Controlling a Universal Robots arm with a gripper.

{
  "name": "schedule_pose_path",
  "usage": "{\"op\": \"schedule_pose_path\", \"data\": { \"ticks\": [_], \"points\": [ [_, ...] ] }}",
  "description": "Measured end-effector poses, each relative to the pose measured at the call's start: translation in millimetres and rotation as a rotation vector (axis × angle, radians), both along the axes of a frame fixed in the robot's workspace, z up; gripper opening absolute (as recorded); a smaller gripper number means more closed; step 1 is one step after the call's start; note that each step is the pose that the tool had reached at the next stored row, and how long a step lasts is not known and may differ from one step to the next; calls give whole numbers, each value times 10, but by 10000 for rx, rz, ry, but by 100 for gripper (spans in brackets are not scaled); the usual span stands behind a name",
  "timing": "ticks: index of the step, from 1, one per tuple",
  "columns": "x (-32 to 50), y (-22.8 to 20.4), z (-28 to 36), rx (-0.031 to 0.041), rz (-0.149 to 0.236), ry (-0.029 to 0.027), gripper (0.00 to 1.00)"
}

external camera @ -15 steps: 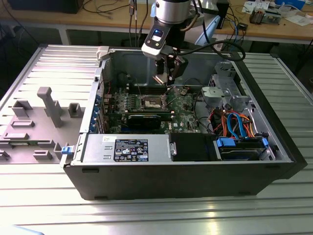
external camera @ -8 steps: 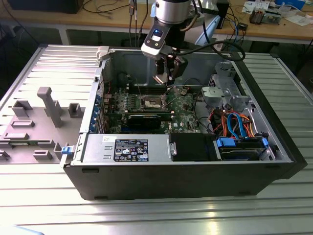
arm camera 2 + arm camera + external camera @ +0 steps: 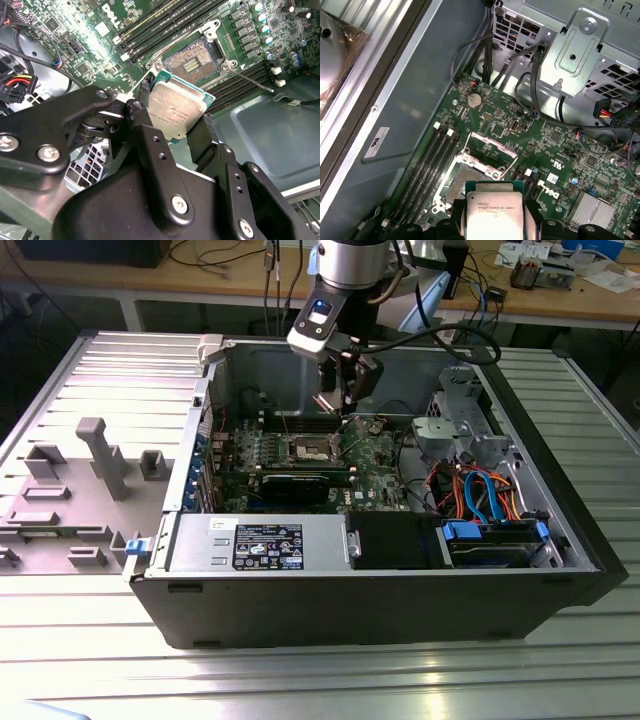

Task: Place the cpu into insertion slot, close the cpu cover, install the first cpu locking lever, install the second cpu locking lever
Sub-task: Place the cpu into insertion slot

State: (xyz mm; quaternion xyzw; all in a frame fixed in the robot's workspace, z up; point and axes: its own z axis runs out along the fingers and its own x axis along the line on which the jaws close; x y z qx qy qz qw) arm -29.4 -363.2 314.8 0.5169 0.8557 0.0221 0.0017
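My gripper (image 3: 345,395) hangs inside the open computer case, a little above the motherboard and just to the exterior view's right of the insertion slot (image 3: 308,448). It is shut on the cpu (image 3: 175,107), a flat square chip with a silvery-tan face, held by two opposite edges between the black fingers (image 3: 142,122). In both wrist views the cpu (image 3: 494,212) hovers beside the bare insertion slot (image 3: 462,185), apart from it. The slot's dark contact field (image 3: 192,62) is uncovered. The cpu cover (image 3: 492,146) stands tilted open at the slot's right edge in the exterior view. A thin lever rod (image 3: 252,81) lies loose beside the slot.
Long memory slots (image 3: 150,25) run along the socket. A black expansion card (image 3: 295,483), a power supply (image 3: 260,540), a metal drive cage (image 3: 460,420) and coloured cables (image 3: 480,490) crowd the case. Grey fixtures (image 3: 100,455) stand on the table at the exterior view's left.
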Motion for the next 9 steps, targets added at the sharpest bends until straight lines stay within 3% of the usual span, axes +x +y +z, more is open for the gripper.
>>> {"op": "schedule_pose_path", "data": {
  "ticks": [9],
  "points": [
    [0, 0, -5, 0, -314, 0, 55]
  ]
}}
